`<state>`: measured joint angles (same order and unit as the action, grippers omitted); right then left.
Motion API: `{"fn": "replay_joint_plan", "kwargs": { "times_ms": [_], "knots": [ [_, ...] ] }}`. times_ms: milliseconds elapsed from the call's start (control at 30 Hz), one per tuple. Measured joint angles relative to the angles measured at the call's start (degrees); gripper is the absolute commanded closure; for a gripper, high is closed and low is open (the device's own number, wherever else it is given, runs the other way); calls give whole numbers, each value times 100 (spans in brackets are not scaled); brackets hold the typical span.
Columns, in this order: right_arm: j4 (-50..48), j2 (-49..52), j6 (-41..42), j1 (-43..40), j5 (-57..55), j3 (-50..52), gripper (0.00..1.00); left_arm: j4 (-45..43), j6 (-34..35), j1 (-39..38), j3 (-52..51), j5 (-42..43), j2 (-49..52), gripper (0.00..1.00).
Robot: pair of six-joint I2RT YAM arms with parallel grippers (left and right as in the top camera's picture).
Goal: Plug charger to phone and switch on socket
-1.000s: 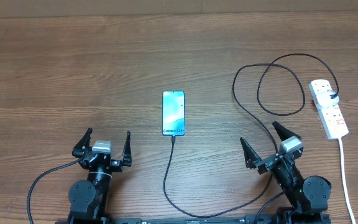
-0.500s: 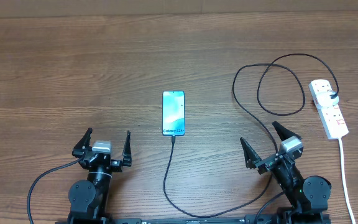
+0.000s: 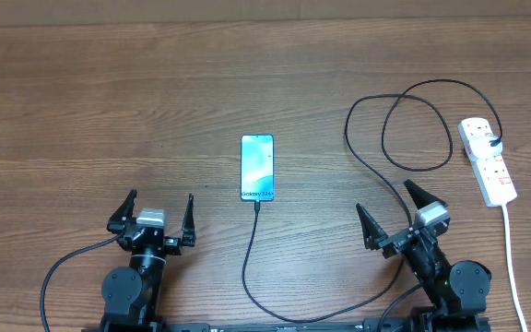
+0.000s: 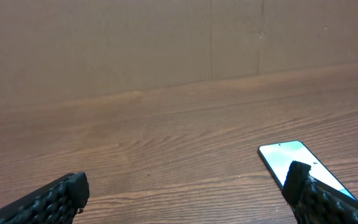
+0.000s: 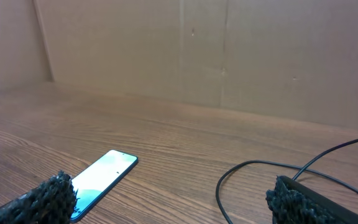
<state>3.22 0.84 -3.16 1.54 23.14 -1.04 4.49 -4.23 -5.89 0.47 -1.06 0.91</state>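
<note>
1. The brown wood-grain table (image 3: 81, 92) fills the overhead view and carries everything else.
2. The left gripper (image 3: 161, 196), black with two ribbed fingers, sits at the near edge. Its jaws are spread wide with nothing between them. In the left wrist view only bare wood lies between its fingertips (image 4: 61, 193).
3. The right gripper (image 3: 382, 195), of the same make, sits at the near edge on the other side. Its jaws are also spread wide and hold nothing.
4. The charger (image 3: 248, 244), a long thin black cable, leaves the black plug in the socket and loops over itself on the right part of the table. It then passes under the right gripper, runs along the near edge and curves up to the phone.
5. The socket (image 3: 489, 161), a white elongated power strip with small red switches, lies at the far right, well apart from both grippers. Its thick white cord (image 3: 511, 258) trails toward the near edge. The position of the switches is too small to read.
6. The phone (image 3: 257, 168), a slim rectangle with a light blue-teal screen, lies flat and face up near the table's middle, between the two arms.
7. The charger's small connector tip meets the phone's near short edge — whether it is fully seated cannot be told.
</note>
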Motion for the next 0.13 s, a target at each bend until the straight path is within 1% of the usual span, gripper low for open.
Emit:
{"fn": "replay_joint_plan", "kwargs": {
  "times_ms": [133],
  "knots": [
    [0, 0, -2, 0, 0, 0, 0, 0, 0, 0, 0, 0, 0, 1]
  ]
}}
